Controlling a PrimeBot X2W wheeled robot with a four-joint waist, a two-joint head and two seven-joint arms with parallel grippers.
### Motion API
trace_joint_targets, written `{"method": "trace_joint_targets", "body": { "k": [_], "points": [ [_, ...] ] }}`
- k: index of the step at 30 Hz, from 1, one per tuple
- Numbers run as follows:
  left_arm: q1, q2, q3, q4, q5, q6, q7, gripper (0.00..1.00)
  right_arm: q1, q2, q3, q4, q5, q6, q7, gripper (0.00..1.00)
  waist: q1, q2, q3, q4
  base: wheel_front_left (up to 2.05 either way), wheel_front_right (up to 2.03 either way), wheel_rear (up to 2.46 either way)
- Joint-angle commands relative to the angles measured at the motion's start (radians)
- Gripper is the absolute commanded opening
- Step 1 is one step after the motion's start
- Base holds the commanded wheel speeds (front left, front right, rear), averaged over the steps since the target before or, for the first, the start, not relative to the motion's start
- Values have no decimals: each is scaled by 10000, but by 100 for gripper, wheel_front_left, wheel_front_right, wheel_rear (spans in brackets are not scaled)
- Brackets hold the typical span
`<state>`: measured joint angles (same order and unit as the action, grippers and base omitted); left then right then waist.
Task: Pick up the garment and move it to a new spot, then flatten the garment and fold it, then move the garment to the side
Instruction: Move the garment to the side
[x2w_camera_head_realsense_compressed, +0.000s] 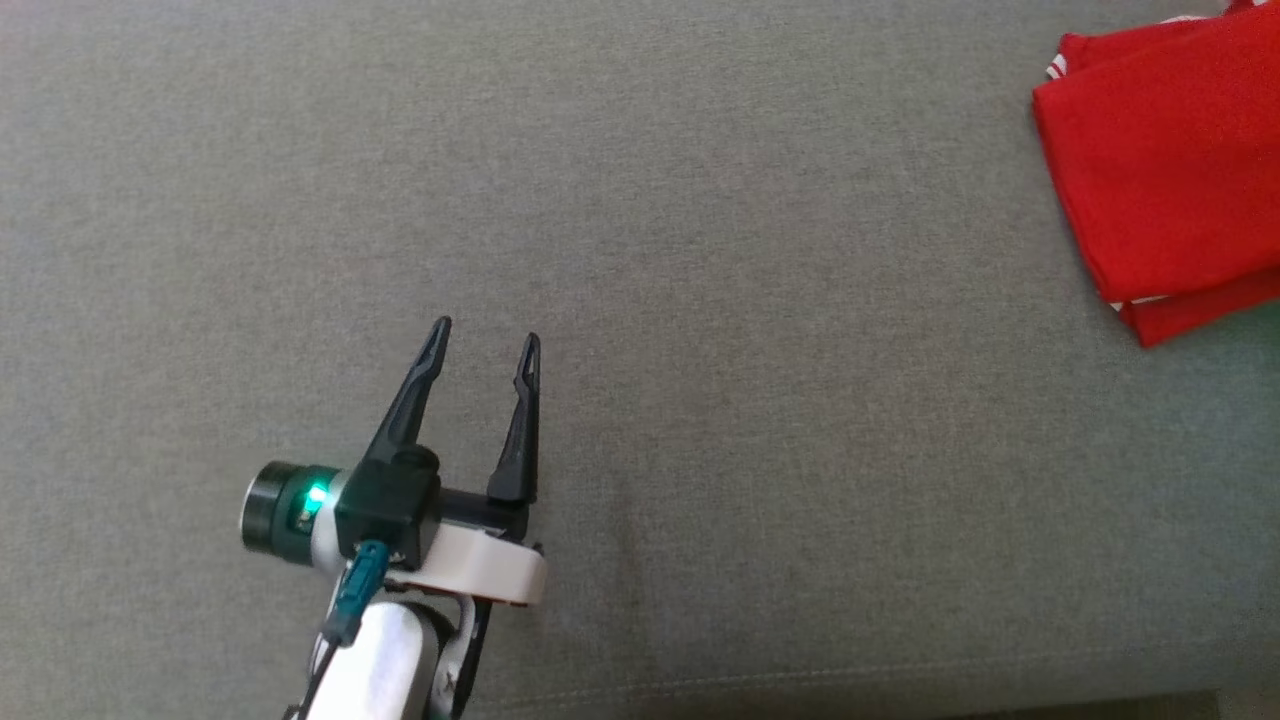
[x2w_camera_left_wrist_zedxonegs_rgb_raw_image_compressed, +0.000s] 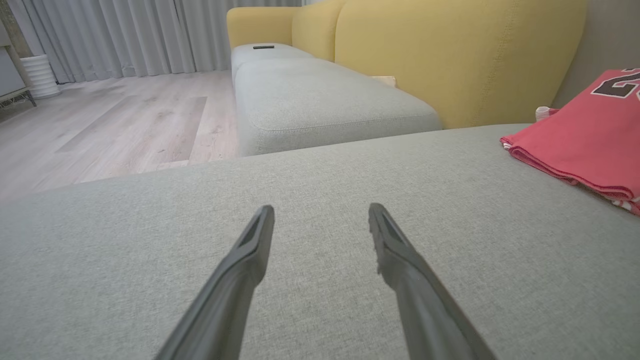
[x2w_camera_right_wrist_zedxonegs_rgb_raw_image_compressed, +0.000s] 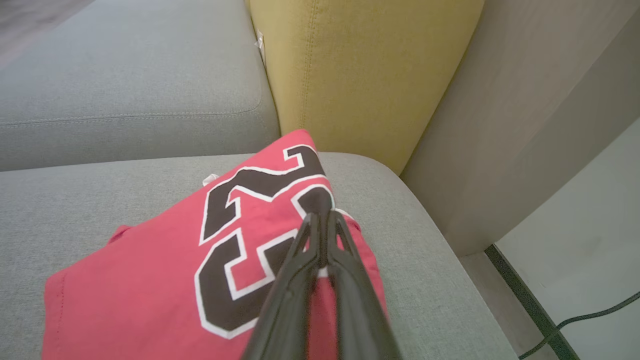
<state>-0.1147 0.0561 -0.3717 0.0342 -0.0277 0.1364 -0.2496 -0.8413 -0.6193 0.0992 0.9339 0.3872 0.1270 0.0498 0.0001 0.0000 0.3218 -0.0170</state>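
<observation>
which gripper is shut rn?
The right gripper: its fingers are pressed together over the red jersey. The left gripper differs, with its fingers spread apart above the grey cushion.

I see the garment (x2w_camera_head_realsense_compressed: 1165, 170) in the upper right corner of my head view. It is a red jersey, folded flat into layers, with white-striped trim peeping out at its edges. It lies on the grey cushion (x2w_camera_head_realsense_compressed: 600, 200). In my right wrist view, big black numerals outlined in white face up.
</observation>
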Motion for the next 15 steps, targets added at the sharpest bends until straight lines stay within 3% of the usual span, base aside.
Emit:
{"method": "trace_joint_targets", "body": {
  "k": [1, 2, 7, 15],
  "points": [
    [-280, -37, 365, -325, 57, 31, -122, 100, -76, -473, -63, -201, -149, 37, -65, 25, -1, 0, -30, 41, 0, 0, 0],
    [-279, -37, 427, -338, 67, 88, -122, 100, -47, -510, -216, -118, -323, 37, -145, 100, -1, 0, -82, 63, 0, 0, 0],
    [100, -42, 733, -387, -246, 242, -122, 100, 324, 56, -976, 38, -1601, 37, -836, 100, -1, 0, -730, 93, 0, 0, 0],
    [1125, -52, 1299, -329, -909, 6, -122, 100, 2276, 2645, -1449, -661, -2630, 37, -1786, 100, -1, 0, -2299, 73, 0, 0, 0]
  ]
}}
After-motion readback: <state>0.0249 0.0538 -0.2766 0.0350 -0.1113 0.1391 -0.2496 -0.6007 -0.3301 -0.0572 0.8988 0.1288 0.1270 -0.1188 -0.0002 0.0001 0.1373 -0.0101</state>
